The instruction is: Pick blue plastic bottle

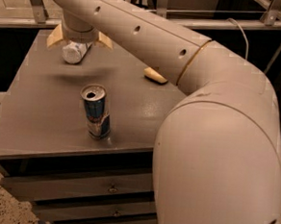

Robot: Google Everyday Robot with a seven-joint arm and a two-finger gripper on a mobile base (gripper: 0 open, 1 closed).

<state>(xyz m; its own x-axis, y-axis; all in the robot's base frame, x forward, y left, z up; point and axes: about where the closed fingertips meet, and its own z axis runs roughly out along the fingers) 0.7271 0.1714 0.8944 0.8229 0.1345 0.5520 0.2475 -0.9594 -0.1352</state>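
Fingers (pixel 55 35) of the gripper (pixel 79 41) are open over the blue plastic bottle (pixel 76 52) at the far left corner of the surface (pixel 38 126), behind the can (pixel 96 112).

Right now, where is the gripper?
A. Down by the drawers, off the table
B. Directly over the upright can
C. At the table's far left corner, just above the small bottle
C: the gripper sits at the far left of the table directly over the blue plastic bottle, well behind the upright can.
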